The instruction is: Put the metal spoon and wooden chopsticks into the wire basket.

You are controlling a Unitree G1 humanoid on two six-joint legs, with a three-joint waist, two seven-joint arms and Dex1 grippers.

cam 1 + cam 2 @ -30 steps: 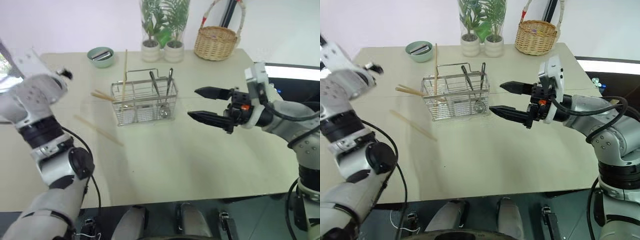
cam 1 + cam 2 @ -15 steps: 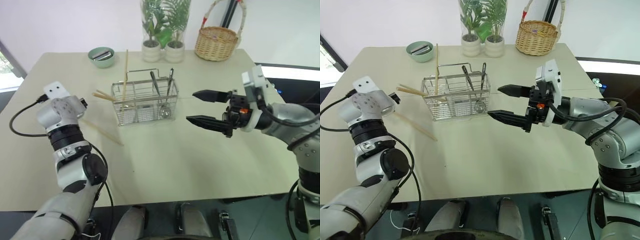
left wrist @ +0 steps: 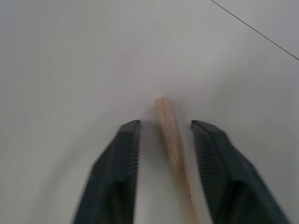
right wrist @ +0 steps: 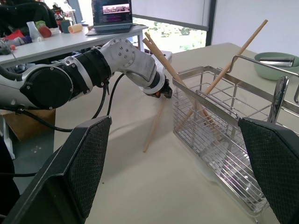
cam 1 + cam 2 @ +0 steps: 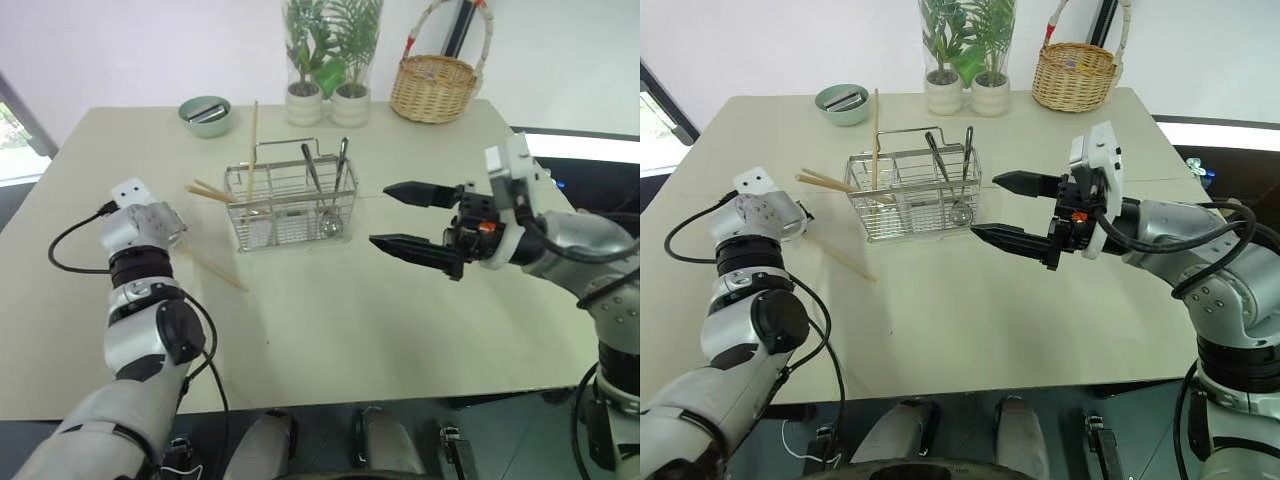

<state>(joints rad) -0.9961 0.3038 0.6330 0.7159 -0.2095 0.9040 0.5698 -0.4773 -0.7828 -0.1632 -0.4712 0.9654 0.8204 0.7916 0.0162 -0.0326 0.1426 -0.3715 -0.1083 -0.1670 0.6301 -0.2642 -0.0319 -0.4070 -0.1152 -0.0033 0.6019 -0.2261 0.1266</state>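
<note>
Down at the table (image 5: 330,300), my left gripper (image 3: 163,135) straddled the loose chopstick's (image 3: 174,149) end, fingers (image 3: 122,158) not yet touching it, for a pinch; it lay flat, running diagonally toward the wire basket (image 5: 288,205), while my right gripper (image 5: 400,215) hung wide open, empty.

Silver-grey jointed arms with black elbow discs, looping black cables, white wrist camera blocks.
</note>
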